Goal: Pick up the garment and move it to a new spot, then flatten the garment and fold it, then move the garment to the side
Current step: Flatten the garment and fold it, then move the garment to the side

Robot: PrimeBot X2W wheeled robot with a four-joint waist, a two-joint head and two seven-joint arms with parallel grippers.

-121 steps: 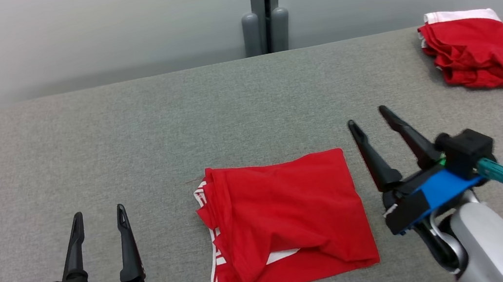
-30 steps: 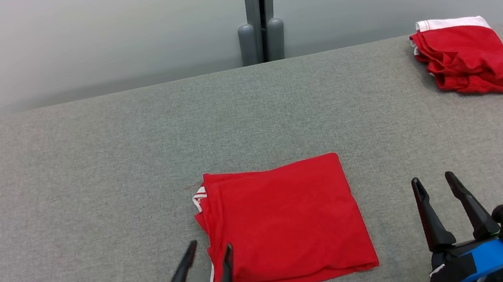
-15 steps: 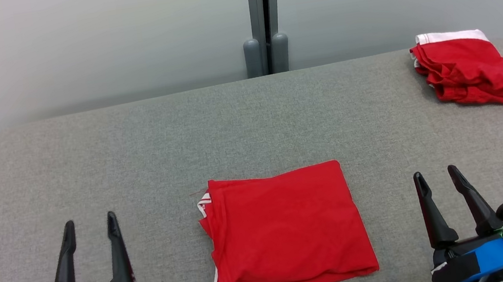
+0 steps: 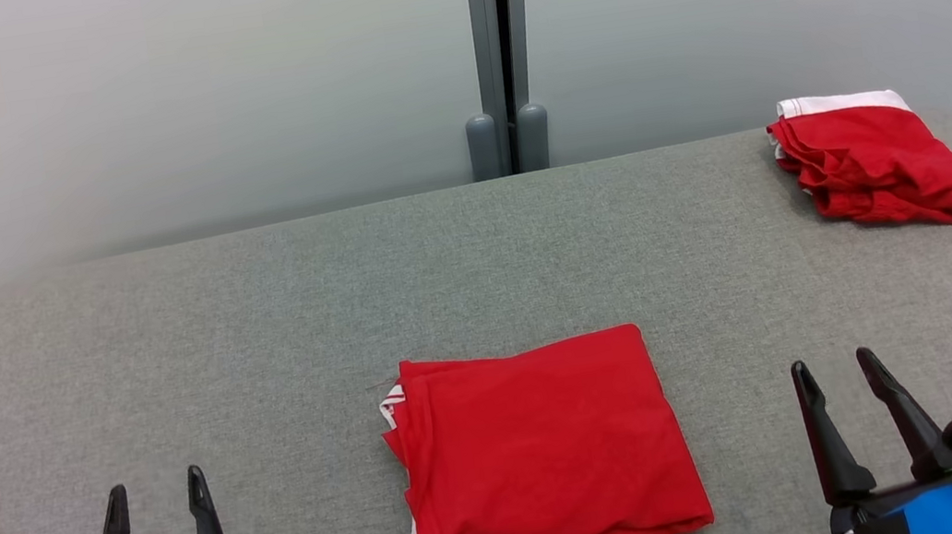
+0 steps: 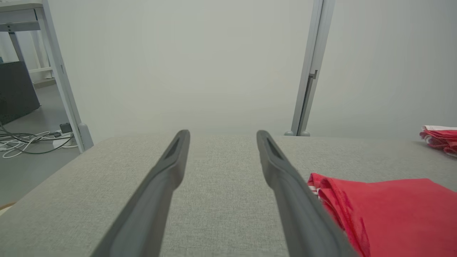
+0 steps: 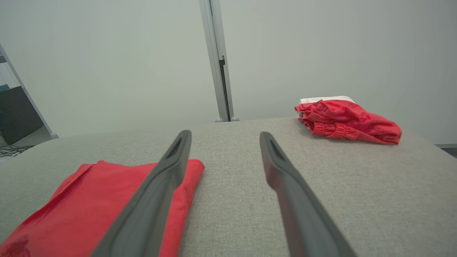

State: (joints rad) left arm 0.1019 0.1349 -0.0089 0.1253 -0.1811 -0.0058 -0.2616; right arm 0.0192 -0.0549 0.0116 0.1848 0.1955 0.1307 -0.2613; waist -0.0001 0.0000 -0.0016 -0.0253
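Nearest to me, at the lower left of the head view, is the left gripper (image 4: 155, 484). Its two dark fingers are spread apart, with nothing between them. At the lower right is the right gripper (image 4: 829, 362), likewise spread and empty. Both point away from me across the grey fabric table (image 4: 259, 316).

Between the two grippers, apart from each, lies the folded red garment (image 4: 545, 457). It is a flat, roughly square stack in the near middle of the table, with white trim showing along its left edge. In the left wrist view it lies just beside the right-hand finger; in the right wrist view the left-hand finger overlaps its corner, and I cannot tell whether they touch.

Farther off, at the table's far right corner, I see a second red garment (image 4: 876, 164), loosely bundled, white band at the back. Beyond the table stands a pale wall with a grey vertical post (image 4: 497, 50).
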